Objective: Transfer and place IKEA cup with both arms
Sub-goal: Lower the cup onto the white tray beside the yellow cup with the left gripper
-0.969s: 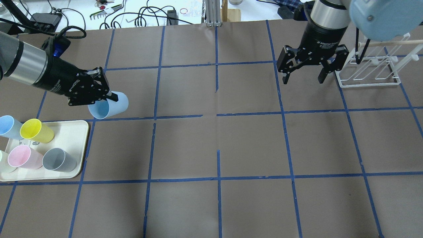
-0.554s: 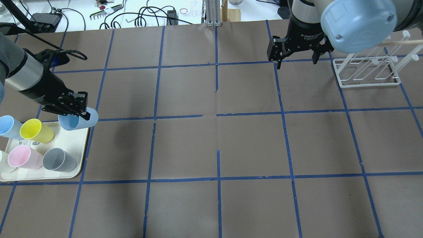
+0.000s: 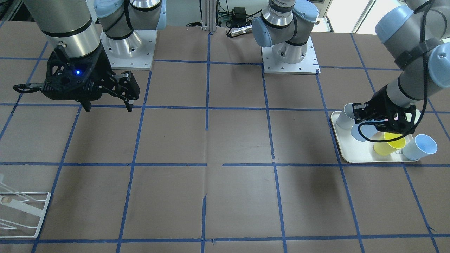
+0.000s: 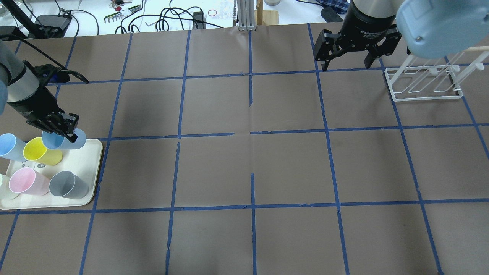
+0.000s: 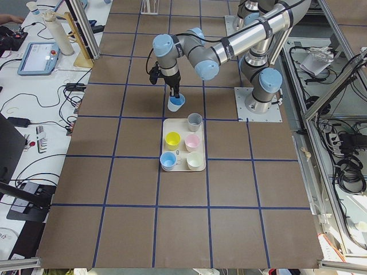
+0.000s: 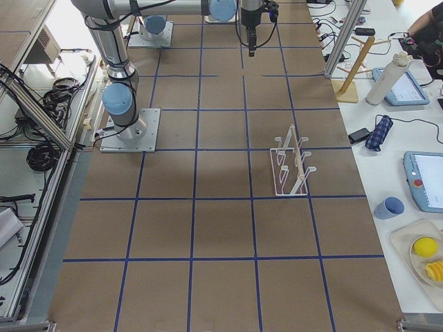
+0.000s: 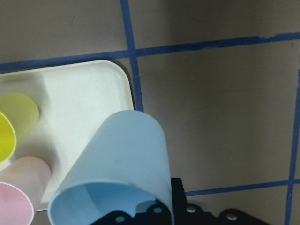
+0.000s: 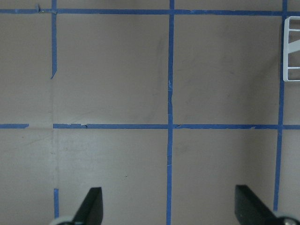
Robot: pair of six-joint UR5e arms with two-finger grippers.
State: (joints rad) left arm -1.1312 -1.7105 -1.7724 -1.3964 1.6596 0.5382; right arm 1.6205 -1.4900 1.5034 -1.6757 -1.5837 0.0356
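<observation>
Left arm's black two-finger gripper (image 4: 64,129), nearly closed, pinches the rim of the pale blue tapered plastic cup (image 4: 65,141), tilted over the cream tray's (image 4: 96,172) far edge. The right gripper (image 4: 347,65) hangs wide open and empty, well apart at far right.

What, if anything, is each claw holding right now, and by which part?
The left claw grips the pale blue IKEA cup by its rim; the right claw is open and empty.

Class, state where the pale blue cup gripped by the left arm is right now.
In the overhead view the IKEA cup is at far left, tilted in the left end effector, by the tray's far corner beside the yellow cup.
</observation>
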